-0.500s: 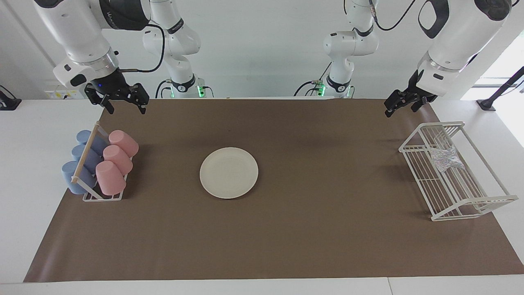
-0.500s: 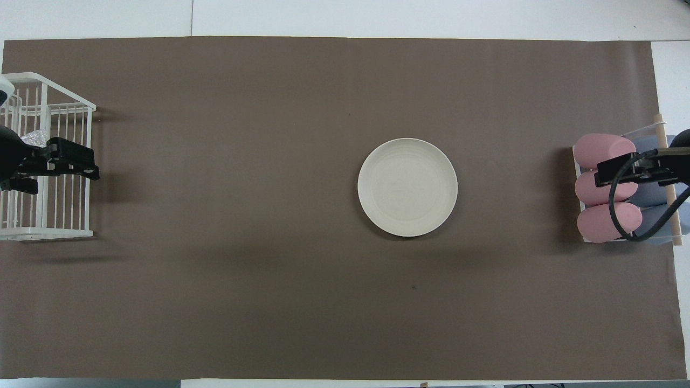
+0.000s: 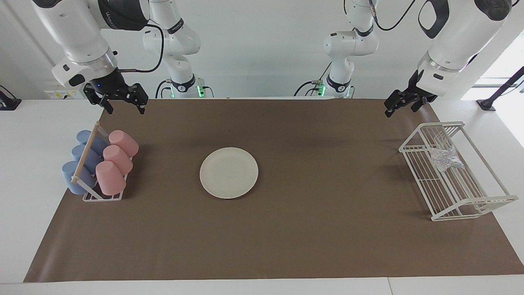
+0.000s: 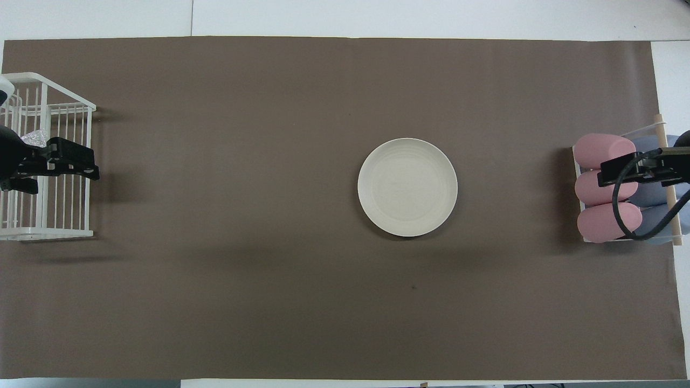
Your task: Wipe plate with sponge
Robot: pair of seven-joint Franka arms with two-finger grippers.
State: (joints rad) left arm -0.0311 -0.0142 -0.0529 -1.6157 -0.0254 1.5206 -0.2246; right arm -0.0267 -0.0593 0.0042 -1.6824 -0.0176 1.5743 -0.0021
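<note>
— Plate (image 3: pixel 229 172)?
— Flat on the brown mat (image 3: pixel 286 237), mid-bench (image 3: pixel 24 172), bare, nothing touching.
— Sponge (image 3: pixel 446 159)?
— Lying inside the white wire rack (image 3: pixel 454 192), well apart from the plate, toward the left arm's end; in the overhead view only a silvery scrap visible through the wires, mostly covered by the arm.
— Left gripper (image 3: pixel 399 104)?
— Up in the air, above the rack's end of the mat, clear of the sponge. Empty. Jaws released, spread wide.
— Right gripper (image 3: pixel 121 102)?
— Raised too, well apart from the plate toward the right arm's end, above the cup holder's end of the mat. Jaws released, spread wide, gripping nothing.
— Cup holder's load?
— Three pink cups (image 3: pixel 116 162) on the side facing the plate, three blue cups (image 3: pixel 80 162) on the side away from it, all tipped over a wooden bar (image 3: pixel 84 153).
</note>
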